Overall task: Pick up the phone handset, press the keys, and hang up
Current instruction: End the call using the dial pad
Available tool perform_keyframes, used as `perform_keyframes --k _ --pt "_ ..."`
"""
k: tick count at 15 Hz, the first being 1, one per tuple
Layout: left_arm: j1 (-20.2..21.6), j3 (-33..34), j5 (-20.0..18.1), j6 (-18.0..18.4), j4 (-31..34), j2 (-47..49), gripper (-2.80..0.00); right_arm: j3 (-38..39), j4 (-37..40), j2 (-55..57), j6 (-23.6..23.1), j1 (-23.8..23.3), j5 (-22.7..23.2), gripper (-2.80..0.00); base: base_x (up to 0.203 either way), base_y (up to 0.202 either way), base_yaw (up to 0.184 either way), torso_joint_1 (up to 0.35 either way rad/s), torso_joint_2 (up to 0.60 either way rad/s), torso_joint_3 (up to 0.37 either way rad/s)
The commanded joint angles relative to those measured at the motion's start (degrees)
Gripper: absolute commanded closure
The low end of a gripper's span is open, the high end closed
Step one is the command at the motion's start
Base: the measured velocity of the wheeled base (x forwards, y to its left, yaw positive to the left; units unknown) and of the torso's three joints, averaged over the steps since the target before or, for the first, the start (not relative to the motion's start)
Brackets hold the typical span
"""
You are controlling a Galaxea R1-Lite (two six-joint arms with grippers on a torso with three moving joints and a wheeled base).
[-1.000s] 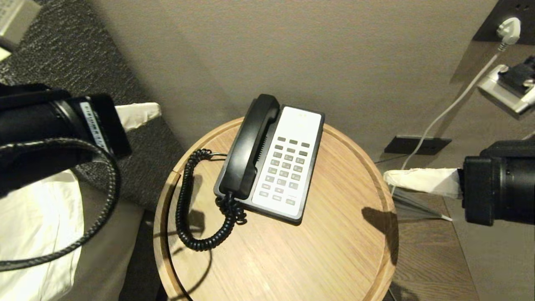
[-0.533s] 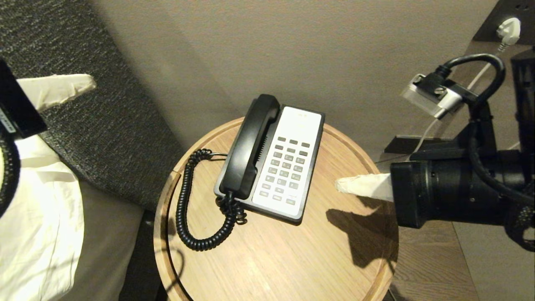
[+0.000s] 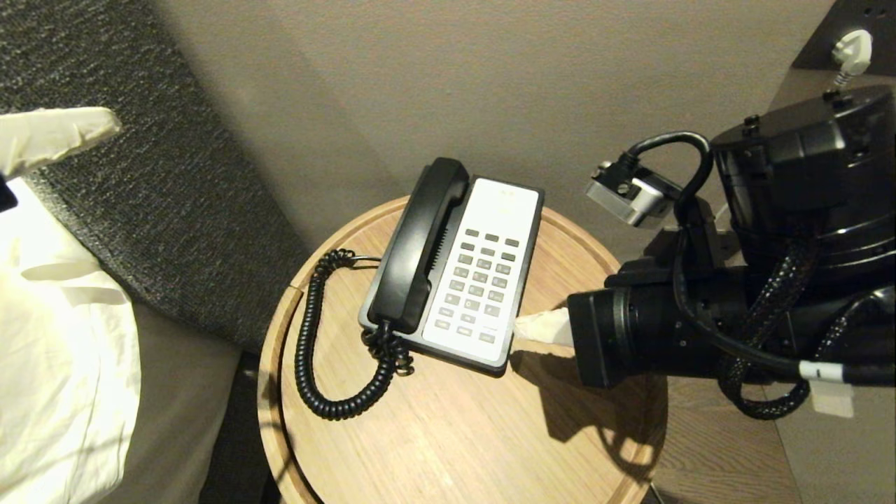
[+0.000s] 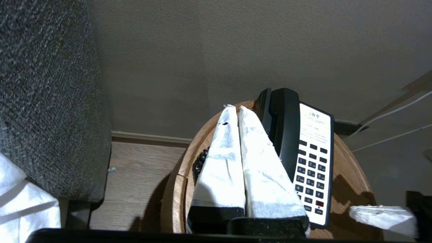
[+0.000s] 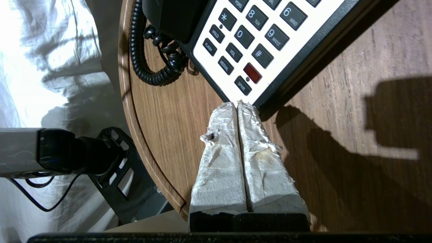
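Resting cradled, the phone handset (image 3: 417, 245) lies across the keypad from the pressed-together right claw (image 3: 521, 325).

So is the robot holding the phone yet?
No. Both grippers are shut and empty: the right gripper is beside the phone base, the left gripper far off; the phone handset sits cradled.

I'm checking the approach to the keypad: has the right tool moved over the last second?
Yes. The right tool has come in from beyond the table's right rim to the near right corner of the phone base.
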Motion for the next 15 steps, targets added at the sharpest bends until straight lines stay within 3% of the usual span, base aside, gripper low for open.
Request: perform_keyframes --k 1,15 --pt "0.1 0.1 -0.1 -0.9 0.2 -0.5 0.0 -0.6 0.1 2.0 0.1 0.8 0.0 0.0 0.0 0.0 0.0 0.0 0.0 0.0" --pt "0.1 -0.6 -0.7 -1.1 0.1 -1.9 0.0 -2.1 -1.2 7.1 0.1 1.1 -0.5 0.0 0.0 0.0 0.0 0.0 0.0 0.0"
